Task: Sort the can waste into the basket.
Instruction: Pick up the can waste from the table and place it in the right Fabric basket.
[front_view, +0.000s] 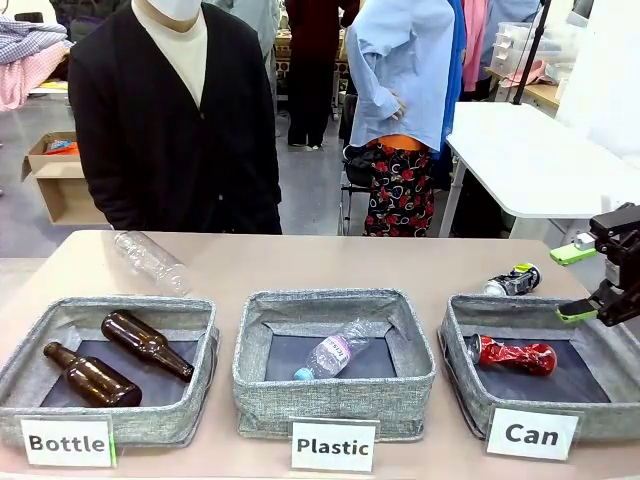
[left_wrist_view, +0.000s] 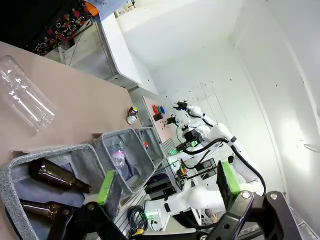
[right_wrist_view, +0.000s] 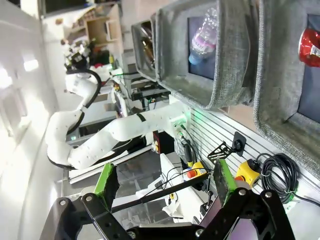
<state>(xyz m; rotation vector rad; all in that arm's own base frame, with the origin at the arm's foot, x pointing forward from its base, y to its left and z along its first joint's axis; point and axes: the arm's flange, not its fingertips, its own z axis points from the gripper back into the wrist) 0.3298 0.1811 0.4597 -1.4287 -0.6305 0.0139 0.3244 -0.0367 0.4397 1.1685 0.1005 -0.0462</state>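
Note:
A crushed shiny red can (front_view: 513, 354) lies on the dark floor of the grey woven basket (front_view: 456, 352) labelled "Can" at the right; the red can (right_wrist_view: 311, 44) also peeks in at the right wrist view's edge. The black and silver can (front_view: 511, 282) with yellow-green marks lies on the table just behind that basket, small in the left wrist view as the can (left_wrist_view: 132, 114). My right gripper (front_view: 575, 282) hovers open above the basket's right side, empty, its green pads (right_wrist_view: 106, 181) spread. My left gripper (left_wrist_view: 167, 183) is open and empty out of the front view.
The "Bottle" bin (front_view: 40, 336) at the left holds two brown glass bottles (front_view: 146, 344). The middle "Plastic" bin (front_view: 255, 362) holds one clear bottle (front_view: 333, 352). Another clear plastic bottle (front_view: 150, 260) lies on the table behind the left bin. A person (front_view: 170, 110) stands at the far side.

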